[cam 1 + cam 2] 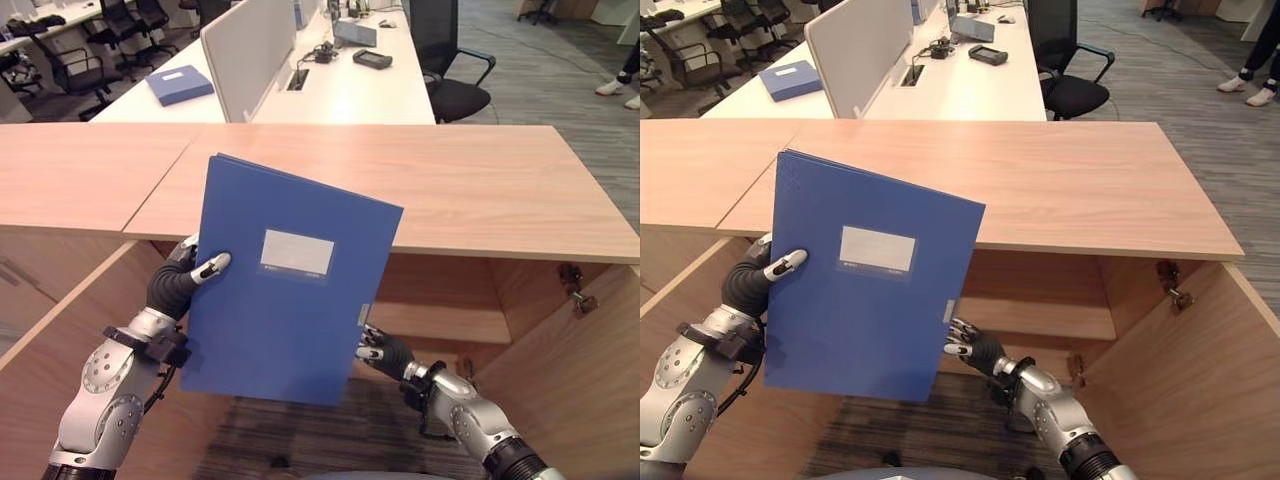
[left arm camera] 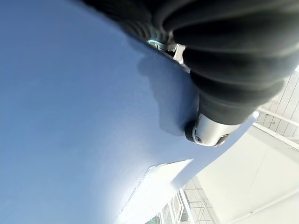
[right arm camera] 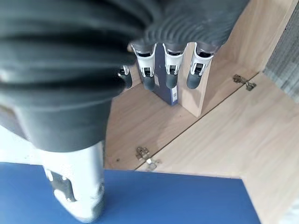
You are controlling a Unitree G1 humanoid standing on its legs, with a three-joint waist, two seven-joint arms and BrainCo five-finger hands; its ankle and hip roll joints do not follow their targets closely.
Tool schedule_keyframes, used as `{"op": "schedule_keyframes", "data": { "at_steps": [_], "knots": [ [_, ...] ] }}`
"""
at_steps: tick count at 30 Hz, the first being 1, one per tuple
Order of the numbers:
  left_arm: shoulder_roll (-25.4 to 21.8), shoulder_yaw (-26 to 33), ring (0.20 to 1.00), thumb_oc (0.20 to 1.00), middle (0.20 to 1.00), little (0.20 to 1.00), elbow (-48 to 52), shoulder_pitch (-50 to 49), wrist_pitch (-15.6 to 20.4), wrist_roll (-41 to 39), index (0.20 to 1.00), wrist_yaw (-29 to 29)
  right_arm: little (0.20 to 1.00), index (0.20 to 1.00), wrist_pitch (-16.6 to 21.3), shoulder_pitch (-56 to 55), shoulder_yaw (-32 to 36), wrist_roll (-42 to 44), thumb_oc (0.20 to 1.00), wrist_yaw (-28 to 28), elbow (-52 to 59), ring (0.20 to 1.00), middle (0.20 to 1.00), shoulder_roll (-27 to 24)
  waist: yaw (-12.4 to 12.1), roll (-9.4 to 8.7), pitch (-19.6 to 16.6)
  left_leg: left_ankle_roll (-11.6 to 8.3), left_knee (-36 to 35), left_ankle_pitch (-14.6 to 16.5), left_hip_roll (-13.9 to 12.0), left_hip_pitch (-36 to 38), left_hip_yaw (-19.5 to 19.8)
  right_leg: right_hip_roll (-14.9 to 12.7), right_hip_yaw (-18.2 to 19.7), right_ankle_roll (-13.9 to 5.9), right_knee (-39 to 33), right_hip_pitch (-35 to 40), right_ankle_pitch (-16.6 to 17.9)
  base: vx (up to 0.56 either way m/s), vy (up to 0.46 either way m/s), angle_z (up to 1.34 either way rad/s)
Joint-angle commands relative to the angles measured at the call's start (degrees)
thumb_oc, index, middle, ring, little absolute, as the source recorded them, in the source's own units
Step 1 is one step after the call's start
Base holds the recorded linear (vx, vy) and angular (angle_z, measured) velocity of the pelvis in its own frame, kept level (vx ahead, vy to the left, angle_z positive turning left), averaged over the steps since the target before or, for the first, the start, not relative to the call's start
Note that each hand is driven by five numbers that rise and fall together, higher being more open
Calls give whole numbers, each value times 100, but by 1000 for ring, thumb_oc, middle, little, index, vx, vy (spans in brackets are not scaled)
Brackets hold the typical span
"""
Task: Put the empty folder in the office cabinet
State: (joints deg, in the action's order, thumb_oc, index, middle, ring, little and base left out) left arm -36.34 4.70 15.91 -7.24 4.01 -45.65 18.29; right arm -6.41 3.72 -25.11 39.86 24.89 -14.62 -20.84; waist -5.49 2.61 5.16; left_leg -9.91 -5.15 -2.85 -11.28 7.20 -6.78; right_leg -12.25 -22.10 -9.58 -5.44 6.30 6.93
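Left hand (image 1: 178, 283) clamped on folder (image 1: 285, 290) edge at 9 o'clock; right hand (image 1: 970, 345), fingers open, nears 4 o'clock edge. Lower evenly into cabinet (image 1: 440, 322), keeping clear of table (image 1: 470, 190) edge.

Cabinet top (image 1: 480, 190): light wood, broad, flat.
Doors: open; right door (image 1: 570, 390) carries metal hinges (image 1: 572, 282).
Floor (image 1: 540, 75): grey carpet.
Desk (image 1: 350, 90): white, long, behind the cabinet, with a white divider panel (image 1: 245, 50).
Chairs: black office chair (image 1: 445, 60) beside the desk; more at far left.
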Motion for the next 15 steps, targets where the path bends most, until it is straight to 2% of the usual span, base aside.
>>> {"op": "schedule_keyframes", "data": {
  "at_steps": [1, 15],
  "knots": [
    [-126, -137, 200, 200, 200, 200, 258, 619, 271, 119, 200, 124, 1000, 1000, 192, 694, -215, 501, 1000, 303, 710, 1000, 1000, 341, 7, -151, 73, 22, 15, 372, 82, 120, 286, -162, 77, -236, 67, 425, -577, 0, 0, 0],
    [-86, -68, 200, 200, 200, 200, 304, 717, 299, 353, 200, 101, 1000, 1000, 209, 1007, -313, 502, 1000, 239, 1080, 1000, 1000, 427, 22, -160, 42, 21, 15, 363, 59, 100, 268, -135, 116, -216, 44, 396, -578, 0, 0, 0]
  ]
}}
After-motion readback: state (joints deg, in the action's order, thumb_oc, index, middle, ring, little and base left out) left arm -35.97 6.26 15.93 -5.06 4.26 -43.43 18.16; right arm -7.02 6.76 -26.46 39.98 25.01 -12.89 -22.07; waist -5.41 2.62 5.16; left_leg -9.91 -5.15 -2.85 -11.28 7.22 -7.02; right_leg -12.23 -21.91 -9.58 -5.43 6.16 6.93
